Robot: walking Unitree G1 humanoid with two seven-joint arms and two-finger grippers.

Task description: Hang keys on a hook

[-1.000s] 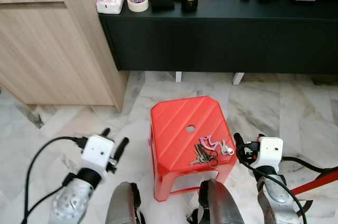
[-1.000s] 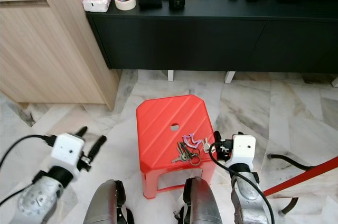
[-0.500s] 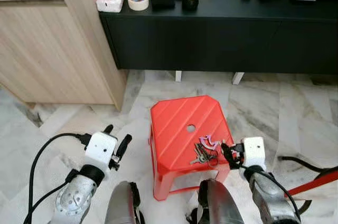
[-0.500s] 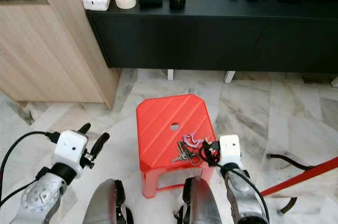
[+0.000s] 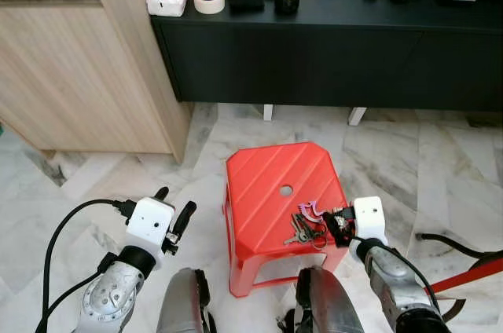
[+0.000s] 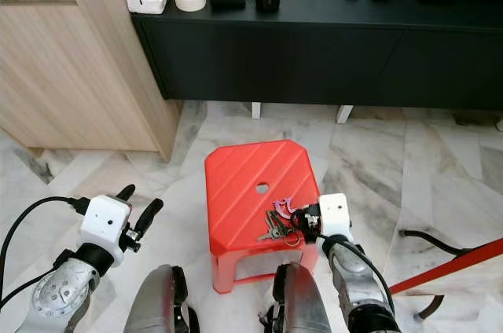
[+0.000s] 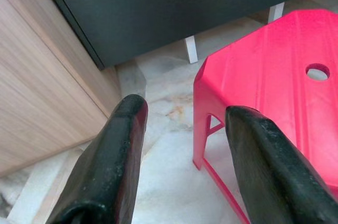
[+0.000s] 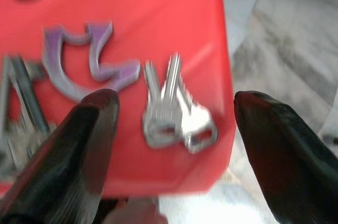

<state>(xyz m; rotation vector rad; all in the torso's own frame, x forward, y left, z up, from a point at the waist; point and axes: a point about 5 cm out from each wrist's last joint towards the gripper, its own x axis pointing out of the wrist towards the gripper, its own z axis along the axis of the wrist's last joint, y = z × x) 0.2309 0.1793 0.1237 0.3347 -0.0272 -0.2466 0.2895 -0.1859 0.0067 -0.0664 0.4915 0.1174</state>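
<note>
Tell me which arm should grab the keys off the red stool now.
Right. The right gripper is open at the red stool's edge, its fingers straddling the silver keys. The left gripper hovers over the floor beside the stool, away from the keys.

The right arm reaches forward and inward from the near right, its silver forearm angled toward the middle. Its white wrist block sits behind the right gripper [image 5: 336,225], whose two black fingers [image 8: 84,145] are spread wide apart, low and pointing left.

The left arm is bent at the near left, forearm rising away from the body, a black cable looping off its wrist. The left gripper [image 5: 173,211] points up and far, fingers [image 7: 113,166] parted with a clear gap, holding nothing.
</note>
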